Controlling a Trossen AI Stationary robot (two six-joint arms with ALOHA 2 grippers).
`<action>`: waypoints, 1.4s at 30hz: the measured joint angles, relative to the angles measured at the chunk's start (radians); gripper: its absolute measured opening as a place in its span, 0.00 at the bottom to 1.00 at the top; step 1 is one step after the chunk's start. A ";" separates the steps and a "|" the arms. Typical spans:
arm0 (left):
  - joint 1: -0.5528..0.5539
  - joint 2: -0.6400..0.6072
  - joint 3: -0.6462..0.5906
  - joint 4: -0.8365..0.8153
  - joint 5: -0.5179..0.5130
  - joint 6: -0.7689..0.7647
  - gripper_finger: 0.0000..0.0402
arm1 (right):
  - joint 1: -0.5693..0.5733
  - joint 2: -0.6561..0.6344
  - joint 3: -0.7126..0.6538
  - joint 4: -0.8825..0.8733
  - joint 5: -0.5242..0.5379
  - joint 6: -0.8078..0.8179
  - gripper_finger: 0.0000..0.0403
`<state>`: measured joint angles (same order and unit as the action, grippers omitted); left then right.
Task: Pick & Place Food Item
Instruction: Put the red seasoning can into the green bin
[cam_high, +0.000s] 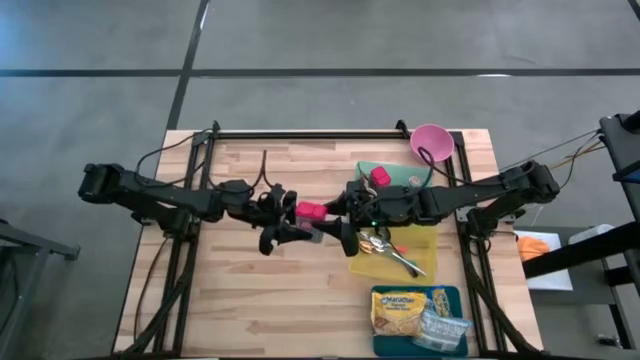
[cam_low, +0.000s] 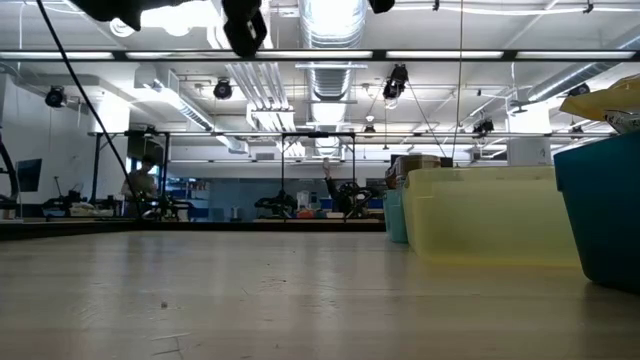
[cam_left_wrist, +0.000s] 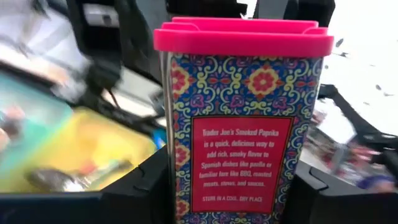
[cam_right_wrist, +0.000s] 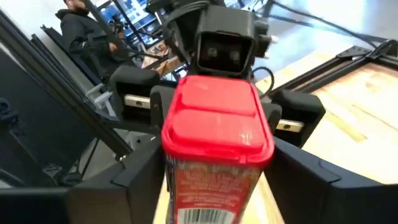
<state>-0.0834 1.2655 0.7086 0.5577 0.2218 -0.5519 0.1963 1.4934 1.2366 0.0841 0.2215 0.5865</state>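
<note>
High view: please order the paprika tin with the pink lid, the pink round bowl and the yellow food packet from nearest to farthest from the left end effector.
1. Paprika tin with the pink lid: at the left end effector, mid-table, between both arms.
2. Yellow food packet: near edge, right, in the teal tray.
3. Pink round bowl: far edge of the table, on the right.

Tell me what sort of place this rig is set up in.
Probably a robotics lab or workshop hall: exposed ceiling ducts, more arm rigs standing across the room, and a bare grey concrete floor around the wooden table.
</note>
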 joint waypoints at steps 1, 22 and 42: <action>0.000 0.000 0.000 -0.015 0.028 -0.026 0.48 | 0.001 0.000 0.000 -0.003 0.000 0.000 0.61; 0.000 -0.002 0.000 -0.340 0.240 -0.156 0.48 | -0.092 -0.004 0.053 -0.309 -0.342 0.258 0.70; 0.011 -0.002 0.000 -0.343 0.288 -0.182 0.48 | -0.154 0.146 0.051 -0.115 -0.639 0.350 0.70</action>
<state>-0.0723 1.2633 0.7086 0.2148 0.5098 -0.7334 0.0425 1.6398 1.2881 -0.0308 -0.4174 0.9364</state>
